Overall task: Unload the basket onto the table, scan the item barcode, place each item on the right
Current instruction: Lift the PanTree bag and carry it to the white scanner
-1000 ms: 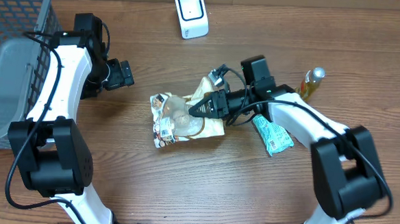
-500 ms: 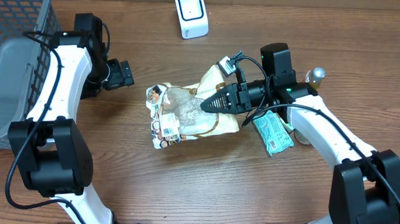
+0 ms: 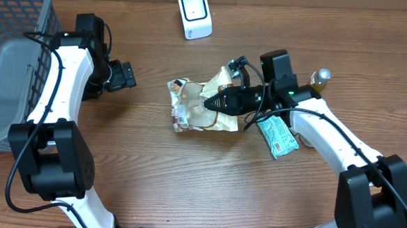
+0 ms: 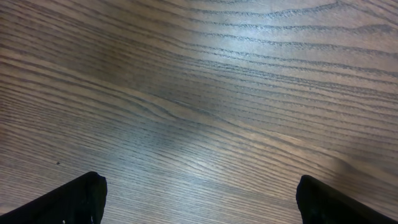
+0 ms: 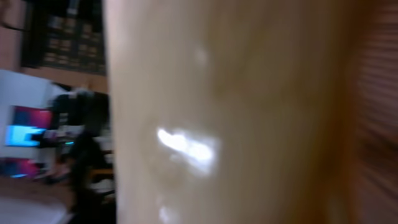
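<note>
Scanner stands beyond snack bag pinched by right end effector; green packet, bottle beside; left end effector spread.

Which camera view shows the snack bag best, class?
The overhead view is best. It shows the whole crumpled snack bag with the right gripper closed on it. The right wrist view gives mostly a blurred tan surface, probably the bag close up. The left wrist view shows only the table.

wooden table with scanner, green packet, bottle, grey basket
</note>
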